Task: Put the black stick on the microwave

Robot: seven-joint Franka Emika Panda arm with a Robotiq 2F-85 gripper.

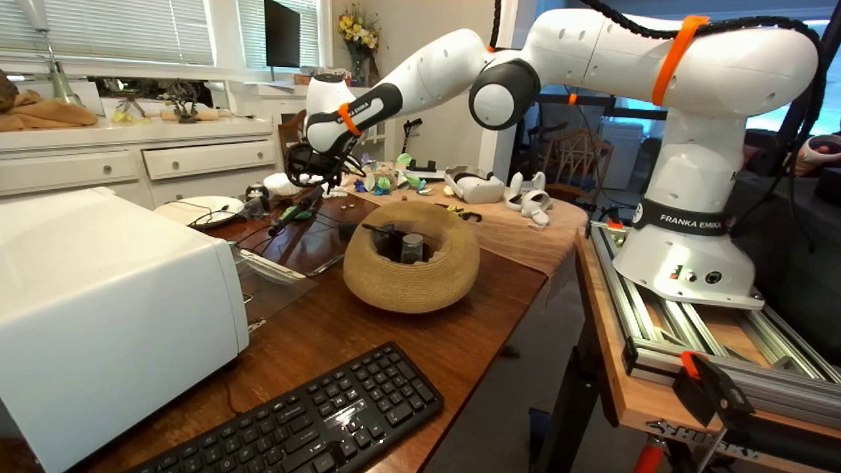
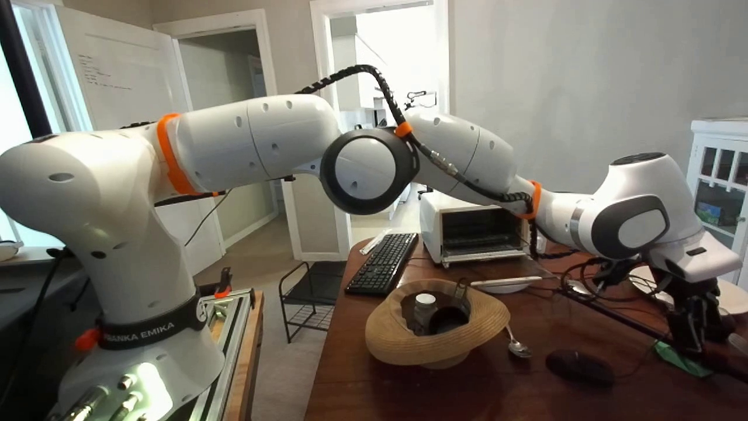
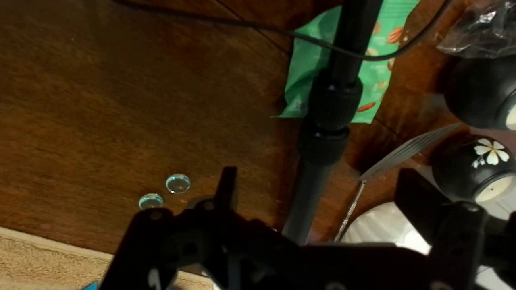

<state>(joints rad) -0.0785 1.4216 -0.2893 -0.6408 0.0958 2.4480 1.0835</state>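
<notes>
A dark brown wooden table [image 2: 397,392] is seen beneath the long, thin, straight black stick [image 3: 336,102], by which it is crossed at length. A white jointed robot arm [image 1: 447,66] with orange bands is extended over the stick. A white, boxy, flat-topped microwave [image 1: 125,309] is set on the table, to one side of the stick and apart from it. An upturned, woven, tan straw hat [image 1: 410,289] is placed near the stick; a flat black plastic keyboard [image 2: 385,263] is located farther from the stick than the hat, as shown in both exterior views. A black two-fingered gripper [image 3: 317,181] is positioned above the stick. It is released: the fingers [image 3: 227,189] are spread wide, one to each side of the stick, with a gap shown at both in the wrist view. Whether the stick's level is reached by the fingertips cannot be told. A green, crinkled packet [image 3: 375,78] printed with brown nuts is crossed by the stick; contact cannot be confirmed. Near the stick are noted a smooth black mouse [image 2: 578,367], a shiny metal spoon [image 2: 517,347] and two clear, round, glassy beads [image 3: 177,183].
</notes>
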